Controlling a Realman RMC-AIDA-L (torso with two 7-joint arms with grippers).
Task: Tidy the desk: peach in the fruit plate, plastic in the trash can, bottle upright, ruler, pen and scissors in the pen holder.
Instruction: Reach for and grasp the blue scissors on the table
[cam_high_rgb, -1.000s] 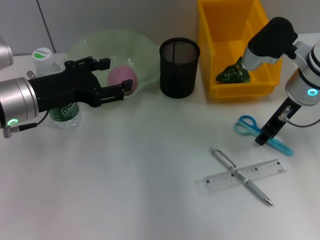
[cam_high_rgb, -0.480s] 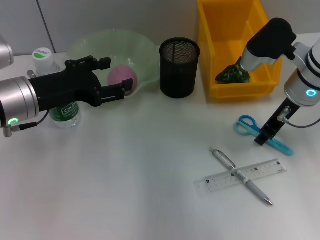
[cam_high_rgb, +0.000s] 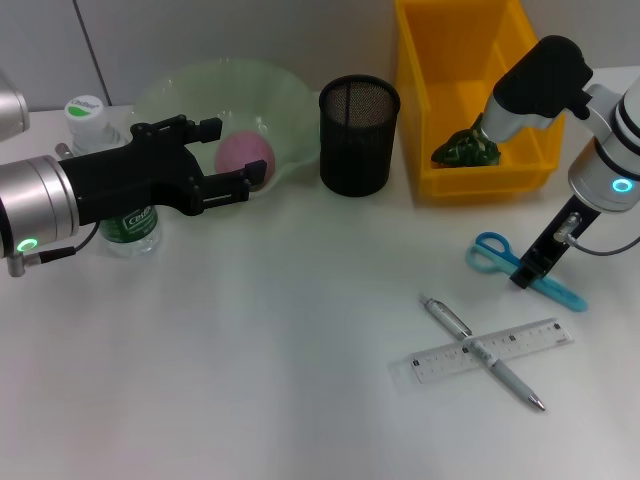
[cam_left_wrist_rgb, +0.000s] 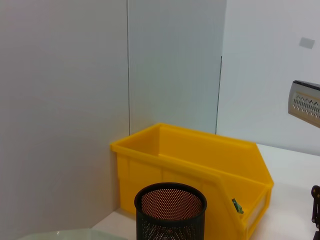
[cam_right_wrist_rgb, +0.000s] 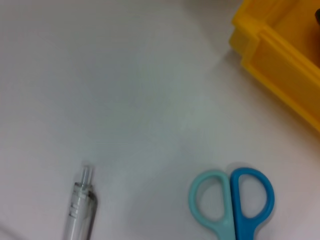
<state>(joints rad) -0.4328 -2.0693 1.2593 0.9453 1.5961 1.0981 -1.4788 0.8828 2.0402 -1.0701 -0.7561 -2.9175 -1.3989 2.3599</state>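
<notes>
Blue-and-teal scissors (cam_high_rgb: 524, 268): lying flat on the white surface (cam_high_rgb: 250, 380), well apart from the black mesh pen holder (cam_high_rgb: 358, 134), looped handles pointing toward the yellow plastic bin (cam_high_rgb: 470, 100).
Right gripper (cam_high_rgb: 523, 276): down at the scissors' pivot; whether its fingers are spread or pressed together cannot be told.
Left gripper (cam_high_rgb: 225, 155): hovering with fingers spread and holding nothing, in front of the pale green fruit plate (cam_high_rgb: 170, 90), beside the upright clear bottle with the green label (cam_high_rgb: 122, 200).
Pink peach (cam_high_rgb: 245, 155): sitting in the fruit plate already.
Crumpled green plastic (cam_high_rgb: 466, 148): resting inside the yellow bin.
Clear plastic ruler (cam_high_rgb: 492, 350) and silver pen (cam_high_rgb: 483, 353): lying crossed and touching, near the scissors, not yet put away.
Step in hand: by appearance, the right arm is closing its gripper on the scissors.
Handling: the scissors are looking stiff, light and thin, lying flush with the surface, so the fingertips are probably needing to scrape under them; the smooth handles could be slipping.
Where to hold: across the shank just below the loops seems best, keeping the blades together and letting them drop point-first into the holder.
</notes>
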